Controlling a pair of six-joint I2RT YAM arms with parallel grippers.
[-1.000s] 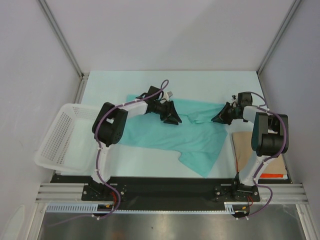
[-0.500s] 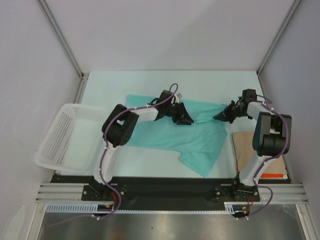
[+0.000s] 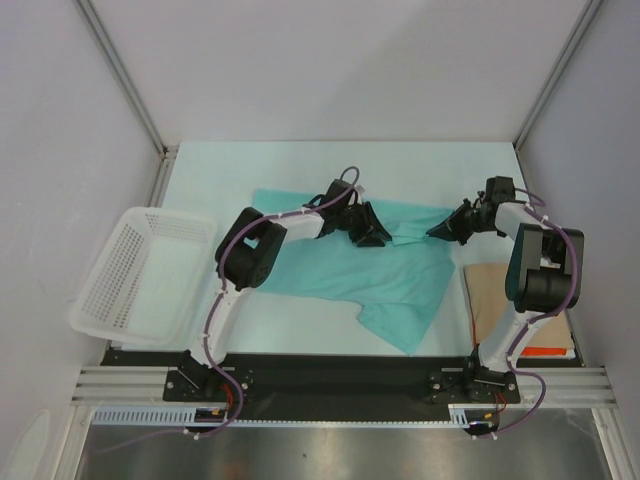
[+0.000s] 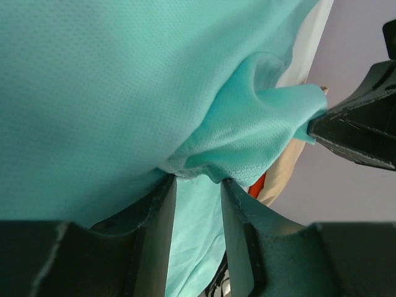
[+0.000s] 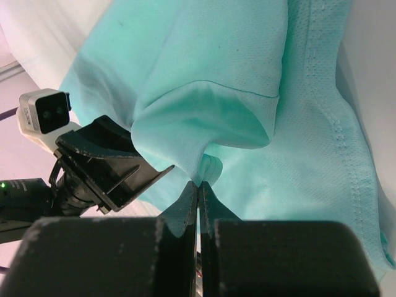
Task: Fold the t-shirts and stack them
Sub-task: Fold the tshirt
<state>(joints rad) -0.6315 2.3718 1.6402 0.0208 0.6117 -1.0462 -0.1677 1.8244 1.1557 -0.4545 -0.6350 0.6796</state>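
The teal t-shirt (image 3: 335, 272) lies spread and rumpled on the table (image 3: 250, 165), just to the right of the white mesh basket (image 3: 120, 265); its far edge, on the side away from the basket, is gathered into a raised fold between the two arms; the right gripper (image 3: 434, 234), the one farther from the basket, has its fingers pressed together on a pinch of that fold, and the right wrist view shows the cloth hanging from the closed tips; the left gripper (image 3: 376, 238), nearer the basket, meets the same fold from the other side, its fingers parted with a stitched hem lying across the gap, so we judge it has not yet clamped down; beyond the shirt from the basket lies a flat brown cardboard sheet (image 3: 490, 300). We take this to be the start of the first fold: both grippers are securing one edge before carrying it over the body of the shirt. The next move, as we see it, calls for the left fingers to close on the hem, then for both arms to lift together and draw the edge across evenly; if one side lags, the soft cloth will probably twist or bunch. No stack is begun, and we see only this one shirt.
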